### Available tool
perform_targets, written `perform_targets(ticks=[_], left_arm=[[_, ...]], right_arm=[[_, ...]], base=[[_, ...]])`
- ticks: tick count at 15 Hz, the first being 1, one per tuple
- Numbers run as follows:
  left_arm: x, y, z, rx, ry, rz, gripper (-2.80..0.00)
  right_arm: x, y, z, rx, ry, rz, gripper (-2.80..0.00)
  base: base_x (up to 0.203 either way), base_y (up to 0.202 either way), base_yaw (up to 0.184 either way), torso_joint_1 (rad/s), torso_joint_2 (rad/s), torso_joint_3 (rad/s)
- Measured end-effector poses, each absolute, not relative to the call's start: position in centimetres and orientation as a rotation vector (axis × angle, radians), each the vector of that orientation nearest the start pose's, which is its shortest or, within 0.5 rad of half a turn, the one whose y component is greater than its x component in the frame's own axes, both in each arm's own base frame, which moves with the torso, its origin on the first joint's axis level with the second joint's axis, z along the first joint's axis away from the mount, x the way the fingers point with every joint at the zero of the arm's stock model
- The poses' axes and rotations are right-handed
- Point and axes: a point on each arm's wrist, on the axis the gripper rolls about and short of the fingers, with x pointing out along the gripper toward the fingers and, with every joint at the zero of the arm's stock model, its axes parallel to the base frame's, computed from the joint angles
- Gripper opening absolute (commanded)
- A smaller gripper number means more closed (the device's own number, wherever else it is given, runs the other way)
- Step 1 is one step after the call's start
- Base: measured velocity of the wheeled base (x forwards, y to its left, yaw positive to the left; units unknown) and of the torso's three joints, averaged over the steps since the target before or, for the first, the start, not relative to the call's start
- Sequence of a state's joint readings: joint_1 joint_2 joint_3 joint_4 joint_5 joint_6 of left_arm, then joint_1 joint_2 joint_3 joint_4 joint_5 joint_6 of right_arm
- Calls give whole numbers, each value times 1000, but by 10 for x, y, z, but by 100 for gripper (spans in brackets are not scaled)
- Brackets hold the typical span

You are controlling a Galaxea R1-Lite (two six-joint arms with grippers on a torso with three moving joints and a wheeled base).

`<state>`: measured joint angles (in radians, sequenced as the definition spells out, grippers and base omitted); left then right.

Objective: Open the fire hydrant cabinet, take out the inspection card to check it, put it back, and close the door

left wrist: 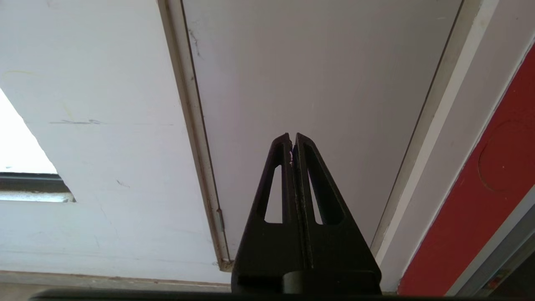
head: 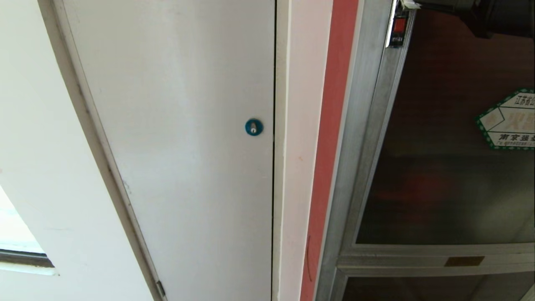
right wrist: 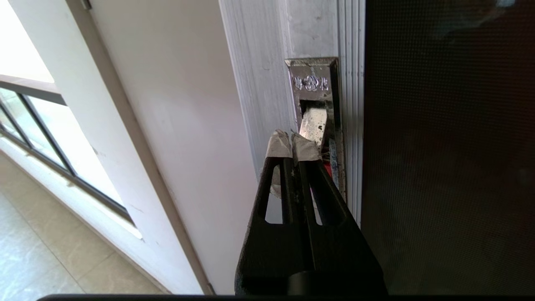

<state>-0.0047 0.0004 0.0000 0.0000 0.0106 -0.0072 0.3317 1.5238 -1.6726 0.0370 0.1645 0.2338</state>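
Observation:
The fire hydrant cabinet (head: pixel 368 125) has a silver frame and a red edge strip (head: pixel 332 146). Its door (head: pixel 439 188), dark tinted glass with a green-bordered hexagonal sticker (head: pixel 510 119), stands closed. A small red latch (head: pixel 399 27) sits high on the door's frame. In the right wrist view my right gripper (right wrist: pixel 293 140) is shut, holding nothing. Its taped fingertips (right wrist: pixel 279 144) rest against the metal latch plate (right wrist: pixel 315 121). My left gripper (left wrist: pixel 292 138) is shut and empty, parked low, pointing at the white panel. The inspection card is hidden.
Left of the cabinet is a plain white panel door (head: pixel 179 146) with a blue round lock (head: pixel 253 126). A window (right wrist: pixel 42 129) and tiled floor (right wrist: pixel 50 259) lie further left. A second glazed panel (head: pixel 418 288) shows below the door.

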Motion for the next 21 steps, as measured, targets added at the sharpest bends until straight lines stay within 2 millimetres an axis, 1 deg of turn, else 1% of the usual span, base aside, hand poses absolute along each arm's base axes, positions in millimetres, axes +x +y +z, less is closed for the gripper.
perform_targets(ticks=[6, 11, 17, 19, 21], left_arm=[[-23, 0, 75, -7, 0, 6, -280], [-23, 0, 75, -7, 1, 6, -280], [-23, 0, 75, -7, 0, 6, -280], [-23, 0, 75, -7, 0, 6, -280], [-23, 0, 75, -7, 0, 6, -280]], right_arm=[[244, 85, 401, 236, -15, 490, -280], [251, 86, 398, 235, -3, 483, -280], [262, 80, 394, 233, 8, 454, -280], [264, 80, 393, 234, 9, 451, -280], [261, 79, 395, 234, 4, 452, -280]], base=[[0, 0, 0, 0, 0, 0], [0, 0, 0, 0, 0, 0], [0, 0, 0, 0, 0, 0], [0, 0, 0, 0, 0, 0], [0, 0, 0, 0, 0, 0]])
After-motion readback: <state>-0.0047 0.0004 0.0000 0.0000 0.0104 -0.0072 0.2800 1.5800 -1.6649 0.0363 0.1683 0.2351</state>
